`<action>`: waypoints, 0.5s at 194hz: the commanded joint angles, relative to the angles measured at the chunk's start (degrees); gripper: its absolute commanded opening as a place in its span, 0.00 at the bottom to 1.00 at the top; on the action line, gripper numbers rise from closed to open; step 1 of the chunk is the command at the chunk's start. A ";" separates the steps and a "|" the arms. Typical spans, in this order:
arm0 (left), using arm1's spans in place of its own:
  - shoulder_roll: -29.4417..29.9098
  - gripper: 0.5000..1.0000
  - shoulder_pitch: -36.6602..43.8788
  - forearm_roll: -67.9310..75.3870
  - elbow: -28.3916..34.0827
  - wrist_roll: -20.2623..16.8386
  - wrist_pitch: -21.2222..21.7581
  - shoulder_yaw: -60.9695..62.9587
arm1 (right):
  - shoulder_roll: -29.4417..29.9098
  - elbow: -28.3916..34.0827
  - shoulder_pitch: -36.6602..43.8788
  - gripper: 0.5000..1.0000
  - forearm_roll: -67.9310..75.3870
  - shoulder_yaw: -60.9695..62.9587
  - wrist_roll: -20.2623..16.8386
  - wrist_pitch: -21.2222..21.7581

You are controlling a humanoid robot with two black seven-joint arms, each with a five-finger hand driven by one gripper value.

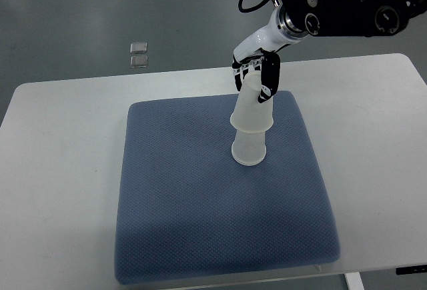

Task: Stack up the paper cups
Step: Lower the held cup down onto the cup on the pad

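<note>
**Over the blue mat: one cup going down onto another**

Top view. On the blue mat [220, 197], a little behind and right of its middle, stands the lower cup [249, 149], mouth down, its wide rim resting on the fabric. The upper cup [253, 107], also inverted, sits over it and leans slightly off the vertical, its rim partway down the lower cup's wall. The right robot hand [260, 77] reaches in from the far right corner of the mat; its dark-tipped fingers [269, 80] curl around the upper cup's narrow closed end, pinching it there. Whether the upper cup is fully seated I cannot tell. The left hand does not show.

The mat covers the middle of the white table [60, 137]. Beyond the mat's far left corner, off the table, two small pale squares [139, 54] lie on the floor.

Both cups look translucent, thin-walled and very light. I judge that they dent easily under a hard squeeze and tip with a small sideways nudge, more so on a soft mat. Smooth walls may slip between the fingers. The stiffest place to hold is near the closed base, where the robot hand has it, and pressure should be gentle, straight down along the stack's axis.
</note>
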 commanded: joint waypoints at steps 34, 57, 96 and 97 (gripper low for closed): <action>0.00 1.00 -0.01 0.00 0.00 0.00 0.00 0.00 | -0.17 0.00 -0.57 0.27 0.03 0.05 0.02 -0.30; 0.00 1.00 0.08 0.00 0.00 0.00 0.00 0.00 | -0.17 0.00 -1.01 0.28 0.03 0.05 0.01 -0.65; 0.00 1.00 0.08 0.00 0.00 0.00 0.00 0.00 | -0.17 0.00 -1.71 0.33 0.12 0.05 -0.07 -0.83; 0.00 1.00 0.08 0.00 0.00 0.00 0.00 0.00 | -0.17 0.00 -1.80 0.34 0.12 0.05 0.01 -0.83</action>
